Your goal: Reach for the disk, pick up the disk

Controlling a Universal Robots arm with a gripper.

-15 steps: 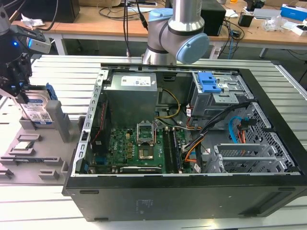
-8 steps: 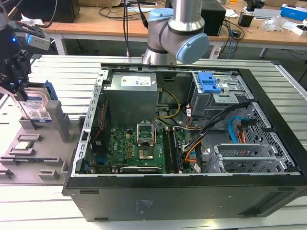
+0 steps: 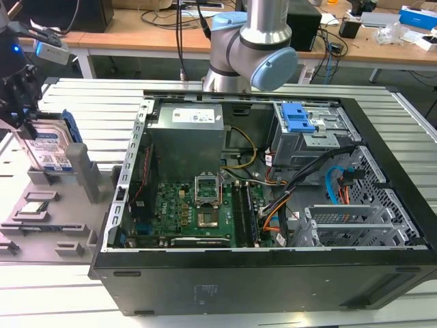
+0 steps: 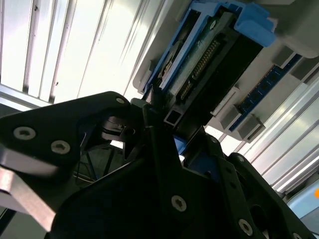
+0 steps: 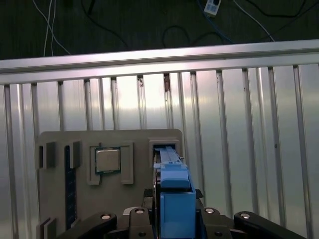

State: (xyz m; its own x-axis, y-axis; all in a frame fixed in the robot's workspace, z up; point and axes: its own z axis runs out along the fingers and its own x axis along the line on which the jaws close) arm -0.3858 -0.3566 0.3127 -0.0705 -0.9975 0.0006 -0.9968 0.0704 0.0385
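Disk [image 3: 56, 145] stands on edge in grey holder [image 3: 85, 179] at left of frame in exterior view, on slatted surface [image 3: 95, 102]. It's upright so fingers can straddle it. Gripper [image 3: 29, 154] sits over it from above, fingers closed on disk's flat sides, disk base w/in slot.

Bright overhead light fills the exterior view; the ribbed metal desk [image 3: 89, 102] gleams pale, while the open computer case [image 3: 273, 280] holds deep shadow. In the second wrist view the slats burn out white and the black gripper [image 4: 167, 119] looks soft, perhaps unfocused. The first wrist view has streaky glare, with darkness beyond the desk's far edge.
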